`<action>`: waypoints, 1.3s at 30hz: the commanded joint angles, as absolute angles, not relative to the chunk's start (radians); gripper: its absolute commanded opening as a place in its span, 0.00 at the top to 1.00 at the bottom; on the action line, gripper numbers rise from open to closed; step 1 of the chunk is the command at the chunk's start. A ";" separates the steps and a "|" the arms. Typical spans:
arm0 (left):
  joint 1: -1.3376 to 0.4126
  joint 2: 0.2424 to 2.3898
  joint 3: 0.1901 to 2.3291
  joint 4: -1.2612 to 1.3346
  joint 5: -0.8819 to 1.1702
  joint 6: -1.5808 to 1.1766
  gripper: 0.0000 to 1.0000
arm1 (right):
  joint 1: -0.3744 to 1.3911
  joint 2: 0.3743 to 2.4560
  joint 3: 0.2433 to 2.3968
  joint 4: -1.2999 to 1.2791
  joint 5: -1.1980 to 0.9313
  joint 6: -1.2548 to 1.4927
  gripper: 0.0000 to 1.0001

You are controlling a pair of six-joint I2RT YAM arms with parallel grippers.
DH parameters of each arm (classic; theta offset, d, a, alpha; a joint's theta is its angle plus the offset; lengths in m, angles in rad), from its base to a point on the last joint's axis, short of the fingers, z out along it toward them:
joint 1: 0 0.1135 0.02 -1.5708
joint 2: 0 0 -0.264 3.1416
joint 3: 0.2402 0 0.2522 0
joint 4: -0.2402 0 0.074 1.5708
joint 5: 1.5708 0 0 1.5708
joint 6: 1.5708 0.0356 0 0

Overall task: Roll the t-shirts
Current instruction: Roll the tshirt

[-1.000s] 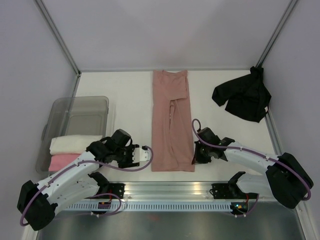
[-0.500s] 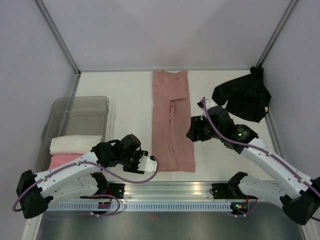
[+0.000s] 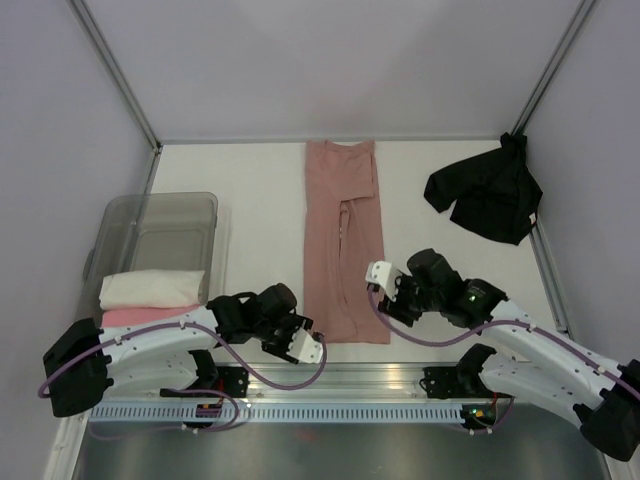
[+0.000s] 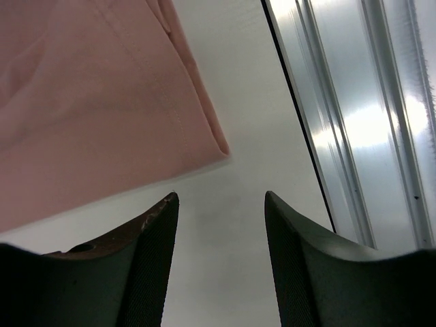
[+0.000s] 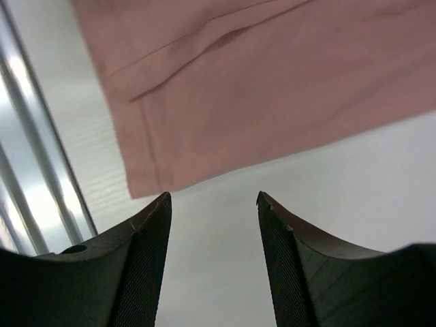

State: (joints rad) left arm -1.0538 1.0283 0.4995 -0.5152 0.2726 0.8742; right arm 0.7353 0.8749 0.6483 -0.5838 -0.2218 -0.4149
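Reaching low along the near edge of the surface point(image 3: 260, 190), left tool point(image 4: 220, 194) and right tool point(image 5: 212, 194) flank the hem of the pink shirt point(image 3: 343, 240), both apart and empty. Only the top view shows the black shirt point(image 3: 485, 195) at the far right corner.

Salmon shirt point(image 3: 343, 240) lies as a long strip on the worktop point(image 3: 250, 190), left end effector point(image 3: 306, 346) and right end effector point(image 3: 379, 284) beside its near corners; black shirt point(image 3: 487, 200) crumpled far right.

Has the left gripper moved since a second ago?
Yes. The left gripper moved nearer the aluminium rail, toward the near corner of the folded salmon-pink t-shirt.
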 commanded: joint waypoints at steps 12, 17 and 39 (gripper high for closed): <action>-1.060 1.149 0.448 -0.239 0.355 0.973 0.43 | 0.959 0.965 0.437 -0.479 -0.227 -0.946 0.41; -1.060 1.170 0.434 -0.216 0.351 0.986 0.45 | 0.959 1.005 0.431 -0.442 -0.267 -0.950 0.41; -1.061 1.197 0.521 -0.284 0.313 0.773 0.98 | 0.988 0.970 0.431 -0.459 -0.314 -0.812 1.00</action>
